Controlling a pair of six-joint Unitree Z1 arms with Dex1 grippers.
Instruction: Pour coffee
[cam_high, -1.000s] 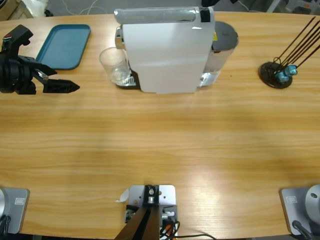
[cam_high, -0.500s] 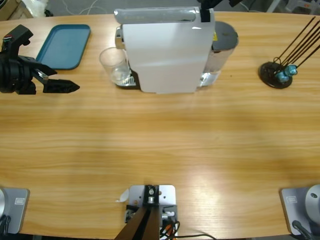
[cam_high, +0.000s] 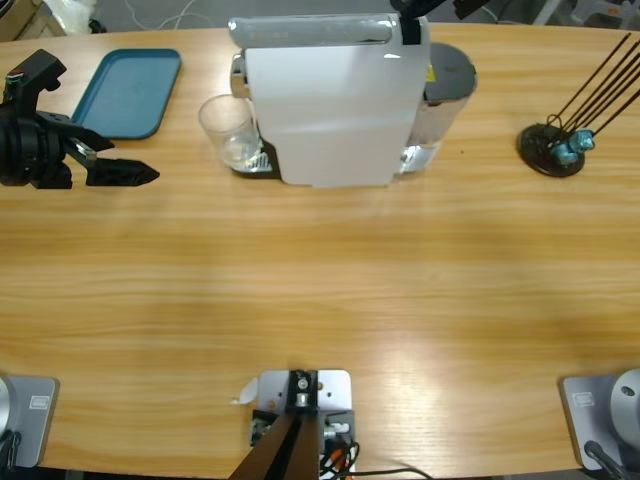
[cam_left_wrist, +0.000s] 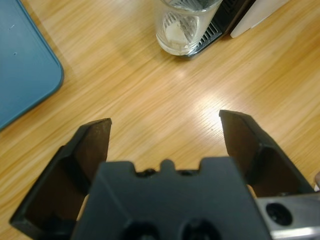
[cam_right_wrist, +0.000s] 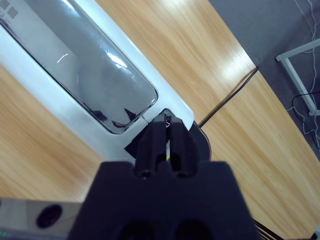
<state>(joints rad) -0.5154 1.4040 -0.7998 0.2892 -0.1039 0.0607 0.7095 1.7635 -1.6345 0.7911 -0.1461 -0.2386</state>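
Observation:
A small clear glass tumbler (cam_high: 228, 130) stands on the drip tray at the left end of the white coffee machine (cam_high: 330, 100). In the left wrist view the tumbler (cam_left_wrist: 186, 20) looks empty. My left gripper (cam_high: 135, 172) is open and empty, low over the table a hand's width to the left of the tumbler, and the left wrist view looks along the left gripper (cam_left_wrist: 165, 122) toward it. My right gripper (cam_right_wrist: 166, 125) is shut, its tips over the right end of the machine's silver lid (cam_right_wrist: 85, 85).
A blue tray (cam_high: 128, 92) lies at the back left, beside the left arm, and the same tray (cam_left_wrist: 20, 75) fills the left edge of the left wrist view. A black stand with thin sticks (cam_high: 552, 150) sits at the right. Bare wood stretches in front of the machine.
The black part of the right arm at the top edge above the machine has shifted a little. The left arm and the tumbler have not moved.

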